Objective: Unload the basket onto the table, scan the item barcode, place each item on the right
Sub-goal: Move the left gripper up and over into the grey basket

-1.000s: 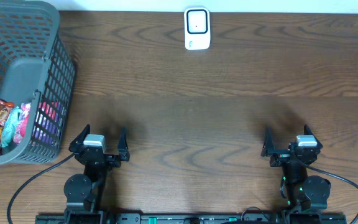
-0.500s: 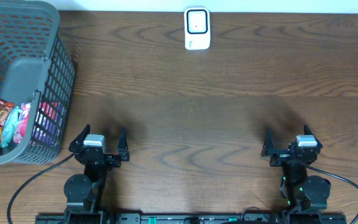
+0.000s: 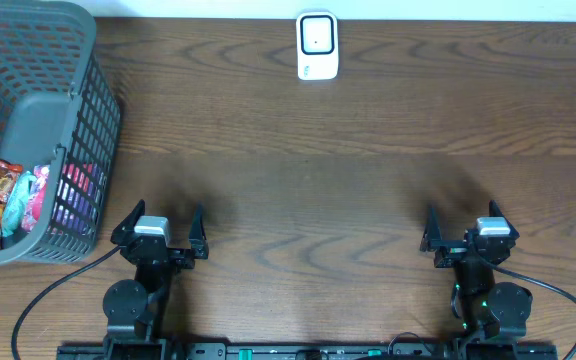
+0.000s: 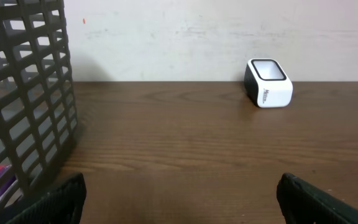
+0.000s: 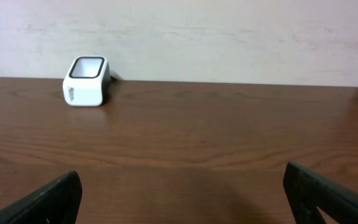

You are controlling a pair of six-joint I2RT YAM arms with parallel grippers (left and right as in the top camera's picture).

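both my arms sit at the near edge of the dark wooden table [image 3: 318, 180], my left gripper [image 3: 160, 224] and my right gripper [image 3: 463, 226] each with fingers spread wide and nothing between them. the goods to be scanned, colourful crinkly snack packets [image 3: 6, 187], lie in the near end of the grey plastic mesh basket [image 3: 96, 130] on the left side, just beyond my left arm. the small white box-shaped barcode scanner [image 3: 317, 45] stands at the far edge, centre, well apart from the basket. by my reckoning the job is at its very start: no packet is lifted, none shown to the scanner. picking one out, carrying it across and turning its barcode to the scanner window all lie ahead.
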